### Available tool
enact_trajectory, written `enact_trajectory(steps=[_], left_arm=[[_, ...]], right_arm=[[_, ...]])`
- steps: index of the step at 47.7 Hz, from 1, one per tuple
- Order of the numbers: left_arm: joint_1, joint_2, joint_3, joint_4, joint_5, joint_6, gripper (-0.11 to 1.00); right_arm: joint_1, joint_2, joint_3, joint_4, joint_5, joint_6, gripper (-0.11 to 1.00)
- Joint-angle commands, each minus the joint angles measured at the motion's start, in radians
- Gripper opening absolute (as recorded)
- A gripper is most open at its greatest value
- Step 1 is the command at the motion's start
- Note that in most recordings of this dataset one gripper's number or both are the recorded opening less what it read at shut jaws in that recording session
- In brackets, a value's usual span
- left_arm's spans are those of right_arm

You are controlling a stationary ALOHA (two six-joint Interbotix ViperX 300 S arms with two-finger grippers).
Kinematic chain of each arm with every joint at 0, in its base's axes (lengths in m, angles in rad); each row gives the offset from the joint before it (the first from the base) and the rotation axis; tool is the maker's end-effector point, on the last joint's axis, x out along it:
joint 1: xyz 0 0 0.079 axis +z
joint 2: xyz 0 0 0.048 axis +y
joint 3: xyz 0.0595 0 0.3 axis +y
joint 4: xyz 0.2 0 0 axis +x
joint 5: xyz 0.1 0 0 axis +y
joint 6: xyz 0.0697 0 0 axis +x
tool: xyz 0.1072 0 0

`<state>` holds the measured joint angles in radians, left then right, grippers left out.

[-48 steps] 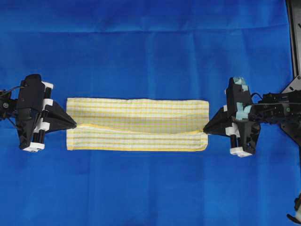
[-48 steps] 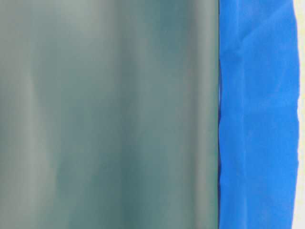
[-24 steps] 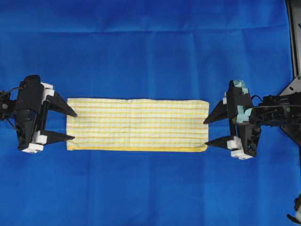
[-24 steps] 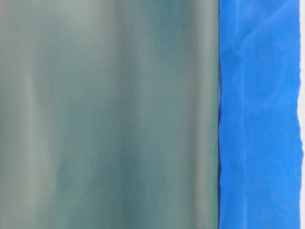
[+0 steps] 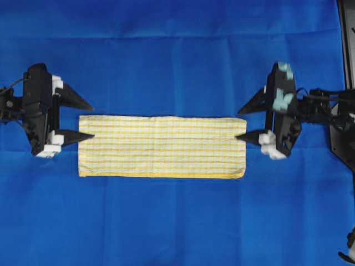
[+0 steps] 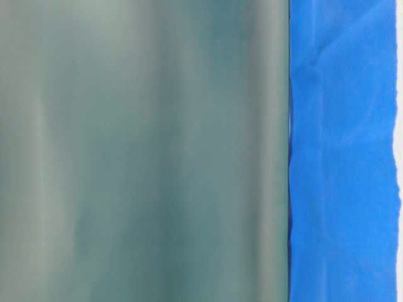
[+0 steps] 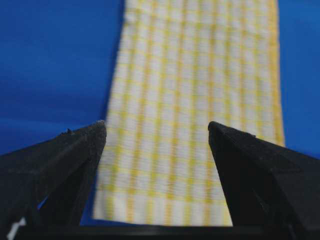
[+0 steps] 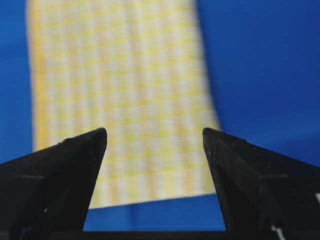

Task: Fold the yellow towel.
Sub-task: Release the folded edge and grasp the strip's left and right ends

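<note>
Bare blue cloth [image 5: 177, 61] is lying open all around the flat yellow towel [image 5: 162, 147], with only the left gripper [image 5: 83, 119] and right gripper [image 5: 244, 123] flanking its short ends.

I counted one yellow towel [image 5: 161, 146], which lay flat as a long folded strip. Under it I saw one big blue cloth [image 5: 177, 55], and it covered the whole table. I had two grippers in view, the left gripper [image 5: 84, 120] and the right gripper [image 5: 246, 123]. Each of them had two black fingers, so I counted four fingers together.
</note>
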<state>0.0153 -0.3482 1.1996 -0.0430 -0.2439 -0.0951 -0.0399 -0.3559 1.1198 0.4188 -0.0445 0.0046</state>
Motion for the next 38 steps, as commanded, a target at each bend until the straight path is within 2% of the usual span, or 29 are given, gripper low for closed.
enact_trajectory(steps=[1,12,23,32,38], left_arm=[[0.015,0.015,-0.026,0.0,0.009,0.026,0.76],[0.031,0.101,-0.052,0.0,0.029,0.046,0.76],[0.049,0.193,-0.054,0.0,0.029,0.046,0.76],[0.049,0.238,-0.055,0.0,0.034,0.044,0.72],[0.051,0.239,-0.055,0.0,0.061,0.046,0.62]], right_arm=[[-0.026,0.003,-0.026,-0.009,0.015,-0.002,0.76],[-0.04,0.051,-0.035,-0.009,0.023,-0.002,0.76],[-0.06,0.161,-0.034,-0.008,0.015,0.0,0.75],[-0.063,0.238,-0.046,-0.006,0.011,0.005,0.75],[-0.063,0.241,-0.049,-0.006,0.008,0.005,0.75]])
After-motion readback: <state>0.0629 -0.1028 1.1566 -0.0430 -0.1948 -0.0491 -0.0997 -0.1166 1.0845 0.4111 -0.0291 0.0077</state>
